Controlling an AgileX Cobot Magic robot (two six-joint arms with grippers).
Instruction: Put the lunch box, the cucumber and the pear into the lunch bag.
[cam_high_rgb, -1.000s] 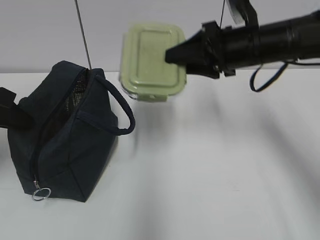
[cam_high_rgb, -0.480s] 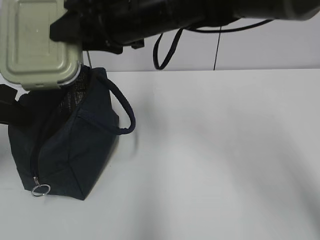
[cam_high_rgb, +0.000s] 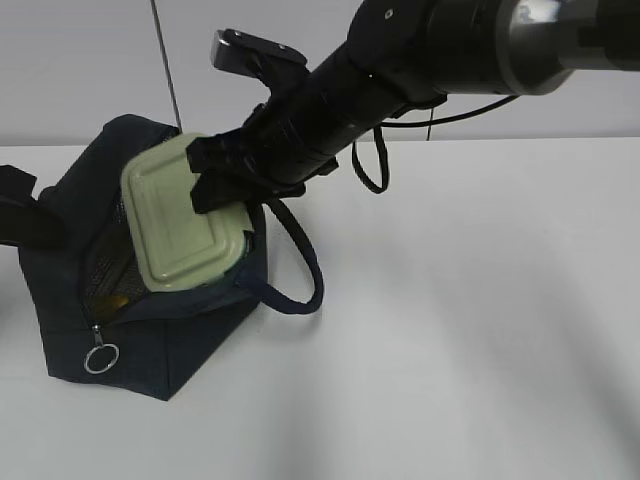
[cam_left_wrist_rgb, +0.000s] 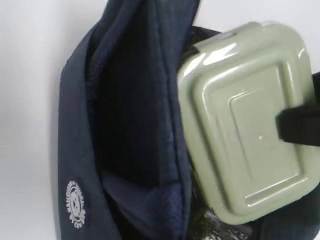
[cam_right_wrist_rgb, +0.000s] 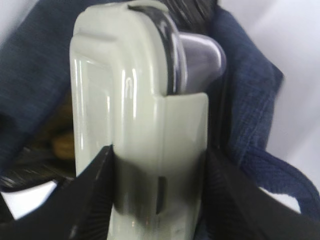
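The navy lunch bag (cam_high_rgb: 150, 345) stands at the left with its top open. The lunch box (cam_high_rgb: 185, 225) with its sage-green lid leans in the opening, partly inside. My right gripper (cam_high_rgb: 222, 180) reaches across from the upper right and is shut on the box's end (cam_right_wrist_rgb: 157, 185). The box (cam_left_wrist_rgb: 245, 125) also fills the right of the left wrist view, beside the bag's rim (cam_left_wrist_rgb: 135, 100). My left gripper (cam_high_rgb: 25, 215) holds the bag's left side, its fingers shut on the fabric. A small yellow patch (cam_high_rgb: 118, 300) shows inside under the box. The cucumber is out of view.
The bag's loop handle (cam_high_rgb: 300, 280) hangs down to the right onto the white table (cam_high_rgb: 480, 330). The zipper's metal ring (cam_high_rgb: 100, 358) lies at the bag's front. A thin rod (cam_high_rgb: 165, 60) stands behind the bag. A cable loop (cam_high_rgb: 375, 165) hangs from the right arm.
My right gripper has brought the lunch box from above the bag down into its opening. The bag's mouth has spread and the handle has dropped to the right.
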